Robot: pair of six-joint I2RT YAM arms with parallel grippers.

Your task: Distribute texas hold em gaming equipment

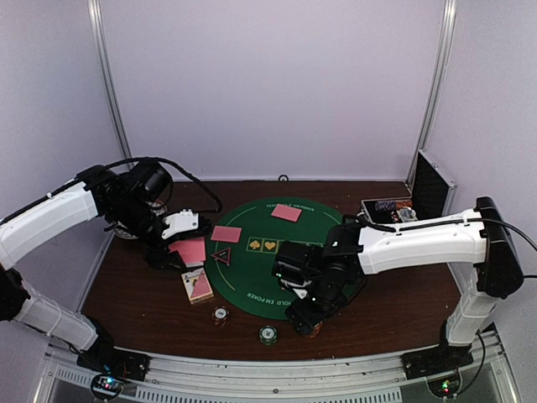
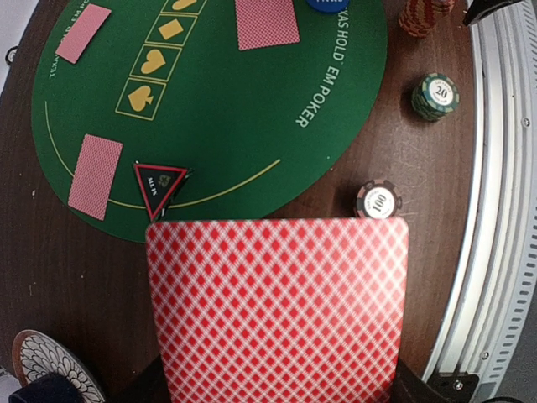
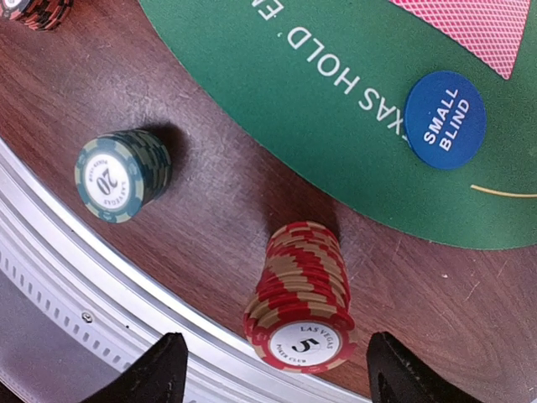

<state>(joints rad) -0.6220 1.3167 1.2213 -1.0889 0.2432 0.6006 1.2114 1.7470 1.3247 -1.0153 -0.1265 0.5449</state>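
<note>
Two-armed, reaching over the desk. Clamping a pink-backed card with the left claw, closed on the card's two side edges, and holding it back-up at 9 o'clock of the green mat. Hovering the right claw with its fingers apart around the red chip stack, one finger at each side, neither touching it, on the desk at 5 o'clock of the mat. Not touching the green chip stack at 6 o'clock or the black chip stack at 7 o'clock, both just off the felt. Showing a second card face down on the mat at 10 o'clock and a third card at 12.
</note>
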